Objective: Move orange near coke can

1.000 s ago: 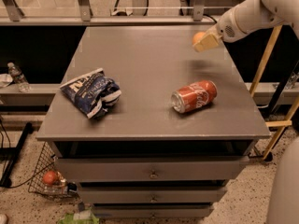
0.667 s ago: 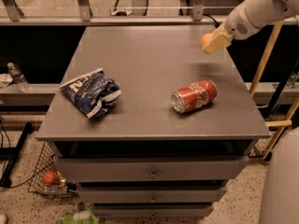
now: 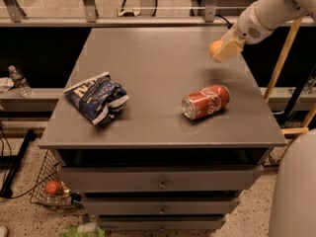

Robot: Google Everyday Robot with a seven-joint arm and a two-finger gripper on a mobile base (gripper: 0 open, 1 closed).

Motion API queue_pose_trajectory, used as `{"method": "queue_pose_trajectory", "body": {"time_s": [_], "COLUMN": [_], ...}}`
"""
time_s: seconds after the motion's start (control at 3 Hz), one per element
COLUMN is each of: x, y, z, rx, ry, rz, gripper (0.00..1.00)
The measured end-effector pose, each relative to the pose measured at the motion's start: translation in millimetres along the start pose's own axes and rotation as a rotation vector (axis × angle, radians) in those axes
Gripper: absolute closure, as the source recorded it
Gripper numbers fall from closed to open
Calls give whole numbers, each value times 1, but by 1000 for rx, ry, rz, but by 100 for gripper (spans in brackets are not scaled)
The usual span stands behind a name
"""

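Note:
The coke can [image 3: 206, 102] lies on its side on the right half of the grey table [image 3: 148, 58], silver end facing left. The orange [image 3: 215, 48] is held in my gripper [image 3: 222, 51] in the air above the table's right rear area, up and slightly right of the can. Only the left part of the fruit shows past the tan fingers [image 3: 228, 49]. My white arm comes in from the upper right corner.
A blue-and-white chip bag [image 3: 97, 98] lies on the left half of the table. Drawers sit below the tabletop. A wire basket with a red fruit [image 3: 53, 187] stands on the floor at lower left. A water bottle [image 3: 19, 81] lies on a left ledge.
My gripper with the orange has moved a little right and down, staying above the table's right rear. The can and chip bag have not moved.

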State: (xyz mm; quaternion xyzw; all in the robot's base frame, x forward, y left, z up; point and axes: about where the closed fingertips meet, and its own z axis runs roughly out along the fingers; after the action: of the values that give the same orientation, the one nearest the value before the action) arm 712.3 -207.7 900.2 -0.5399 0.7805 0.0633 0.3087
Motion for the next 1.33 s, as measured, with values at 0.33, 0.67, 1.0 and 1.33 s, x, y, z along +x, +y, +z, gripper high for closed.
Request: {"method": "queue_pose_trajectory", "body": {"time_s": [0.33,0.67,1.0,1.33], "x": [-1,20,46,63], "y": [10,15,17,18], "z": [5,5,3,-10], "rx": [-5,-20,-47,-65], "ry": [93,177,245,289], "rz": [-202,-349,-427,-474], "gripper": [100,100,100,100]}}
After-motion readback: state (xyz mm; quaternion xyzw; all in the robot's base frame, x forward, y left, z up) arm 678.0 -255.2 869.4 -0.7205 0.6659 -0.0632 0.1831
